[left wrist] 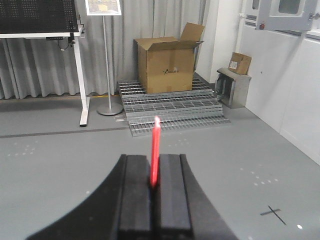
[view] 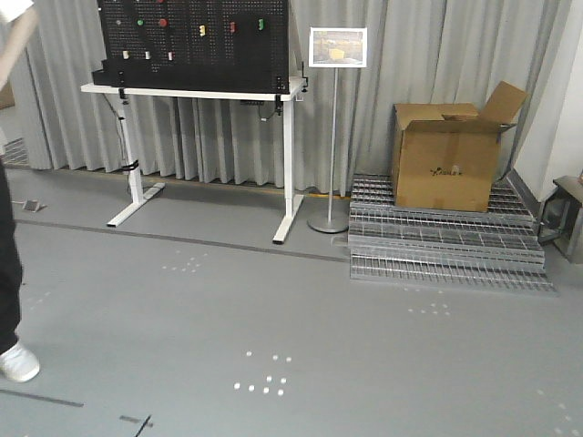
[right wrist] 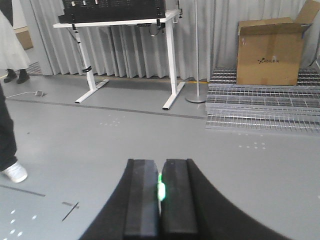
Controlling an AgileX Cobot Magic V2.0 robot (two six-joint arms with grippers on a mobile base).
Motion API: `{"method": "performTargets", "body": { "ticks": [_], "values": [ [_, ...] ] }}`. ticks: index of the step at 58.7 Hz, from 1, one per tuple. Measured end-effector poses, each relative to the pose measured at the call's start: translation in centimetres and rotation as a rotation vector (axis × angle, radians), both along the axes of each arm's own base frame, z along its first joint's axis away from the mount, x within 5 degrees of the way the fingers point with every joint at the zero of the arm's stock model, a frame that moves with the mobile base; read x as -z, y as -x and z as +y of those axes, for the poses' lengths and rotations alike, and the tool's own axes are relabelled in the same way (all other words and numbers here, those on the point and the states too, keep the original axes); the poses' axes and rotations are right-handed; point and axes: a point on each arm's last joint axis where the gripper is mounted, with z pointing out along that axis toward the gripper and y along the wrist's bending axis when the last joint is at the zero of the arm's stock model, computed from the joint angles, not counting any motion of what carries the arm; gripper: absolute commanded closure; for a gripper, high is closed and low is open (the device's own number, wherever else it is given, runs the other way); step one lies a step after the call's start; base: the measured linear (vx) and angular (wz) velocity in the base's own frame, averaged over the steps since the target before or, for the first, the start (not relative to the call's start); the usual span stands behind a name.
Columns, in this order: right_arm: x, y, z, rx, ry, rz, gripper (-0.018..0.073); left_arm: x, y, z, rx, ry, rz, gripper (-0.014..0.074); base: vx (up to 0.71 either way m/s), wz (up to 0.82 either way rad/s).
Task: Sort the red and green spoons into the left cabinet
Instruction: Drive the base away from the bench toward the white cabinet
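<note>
Jaws clamped, my left gripper [left wrist: 152,161] pinches the red spoon [left wrist: 156,147], handle jutting forward, my right gripper [right wrist: 160,165] the green spoon [right wrist: 161,190], both held firm for carrying; the left cabinet is out of view.

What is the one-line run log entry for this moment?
left gripper: shut on red spoon | right gripper: shut on green spoon | left cabinet: not in view | spoons: not yet placed

The cardboard box [right wrist: 270,50] carries the printed brand "AGILEX" on its front. The framed sign [view: 338,46] on the stand is too small to read.
</note>
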Motion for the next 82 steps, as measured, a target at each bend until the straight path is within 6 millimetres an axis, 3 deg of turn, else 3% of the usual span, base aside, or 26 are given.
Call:
{"method": "performTargets", "body": {
  "ticks": [57,82],
  "values": [
    [0.00,0.00,0.00,0.000,0.000,0.000,0.0564,0.00,0.00,0.00,0.000,0.000,0.000,0.0596,0.71,-0.14],
    [-0.01,0.00,0.00,0.000,0.000,-0.001,0.0564,0.00,0.00,0.01,-0.001,0.000,-0.001,0.0596,0.63,-0.47]
  ]
}}
